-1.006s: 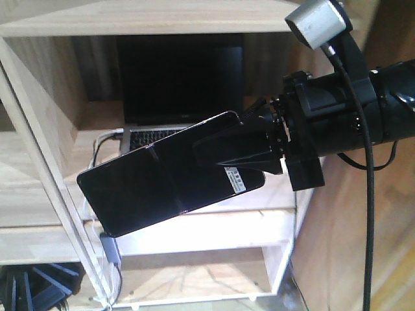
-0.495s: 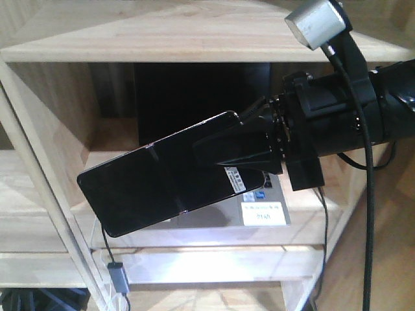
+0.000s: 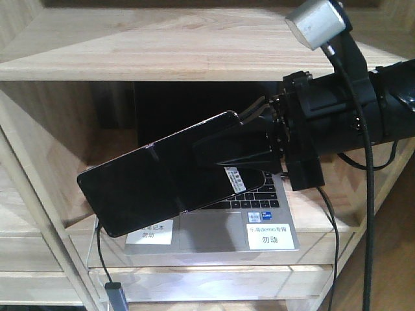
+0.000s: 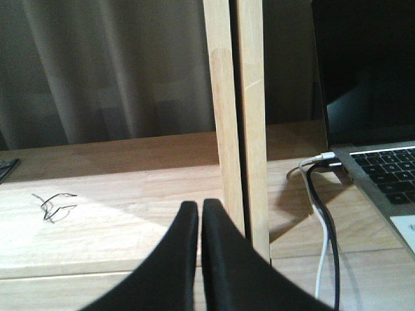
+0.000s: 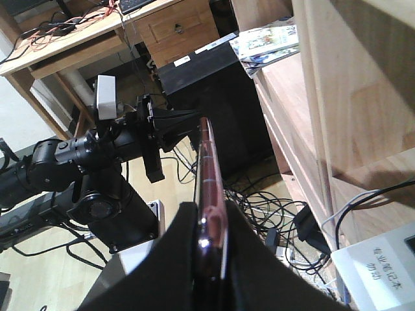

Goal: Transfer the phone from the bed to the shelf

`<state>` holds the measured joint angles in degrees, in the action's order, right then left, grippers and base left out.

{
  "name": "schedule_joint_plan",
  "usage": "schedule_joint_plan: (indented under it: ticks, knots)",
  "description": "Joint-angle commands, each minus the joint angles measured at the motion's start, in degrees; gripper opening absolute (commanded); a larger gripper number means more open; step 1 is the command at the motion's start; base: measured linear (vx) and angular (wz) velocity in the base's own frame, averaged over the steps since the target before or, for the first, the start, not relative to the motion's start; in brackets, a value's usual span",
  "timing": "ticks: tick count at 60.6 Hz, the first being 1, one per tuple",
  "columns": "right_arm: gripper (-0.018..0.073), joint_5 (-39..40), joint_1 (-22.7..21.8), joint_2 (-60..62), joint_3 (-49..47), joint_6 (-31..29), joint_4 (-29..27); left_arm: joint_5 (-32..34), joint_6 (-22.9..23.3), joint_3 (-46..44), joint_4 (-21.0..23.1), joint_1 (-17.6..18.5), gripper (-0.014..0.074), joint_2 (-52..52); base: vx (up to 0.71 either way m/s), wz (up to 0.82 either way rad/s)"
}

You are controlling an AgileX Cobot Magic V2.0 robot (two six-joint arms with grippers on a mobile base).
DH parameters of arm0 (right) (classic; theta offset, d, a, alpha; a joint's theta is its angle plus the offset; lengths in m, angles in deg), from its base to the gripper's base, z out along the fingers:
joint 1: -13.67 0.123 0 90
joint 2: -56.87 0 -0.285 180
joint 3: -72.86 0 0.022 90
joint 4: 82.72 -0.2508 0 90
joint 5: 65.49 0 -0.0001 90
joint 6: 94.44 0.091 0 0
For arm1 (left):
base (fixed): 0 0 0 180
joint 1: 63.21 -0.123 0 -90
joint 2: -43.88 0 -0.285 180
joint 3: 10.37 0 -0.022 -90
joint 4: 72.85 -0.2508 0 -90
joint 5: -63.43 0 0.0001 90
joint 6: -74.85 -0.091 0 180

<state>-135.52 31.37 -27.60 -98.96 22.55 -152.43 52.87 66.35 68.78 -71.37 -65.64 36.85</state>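
- The shelf (image 3: 162, 39) fills the view behind the right gripper (image 3: 207, 152). It is built of thick pale boards with visible grain, one tier above the gripper and another below it.
- On the tier just behind and below the gripper lies an open silver laptop (image 3: 214, 230) with black keys, a dark screen and white labels (image 3: 267, 238).
- The right gripper's black fingers clamp the phone (image 3: 142, 188) at its stickered end. The glossy black, round-cornered slab slants down away from them, held in the air before the laptop.
- The left gripper (image 4: 199, 210) has its curved black fingers pressed together with nothing between them. Ahead of it stands a pale upright (image 4: 237, 116), with a grey curtain (image 4: 110, 71) beyond and cables (image 4: 324, 220) to its right.
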Motion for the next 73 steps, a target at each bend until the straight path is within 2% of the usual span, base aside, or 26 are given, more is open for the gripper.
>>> schedule_joint_plan:
  ticks: [1,73]
  knots:
    - [-0.0002,-3.59,0.00,1.82,-1.53,-0.26,-5.27,4.15,0.33,-1.22,0.52,0.22,0.0001,0.77,0.05,-0.01]
    - [-0.0002,-3.57,0.00,1.82,-1.53,-0.21,-6.03,4.15,0.33,-1.22,0.52,0.22,0.0001,0.77,0.01,0.00]
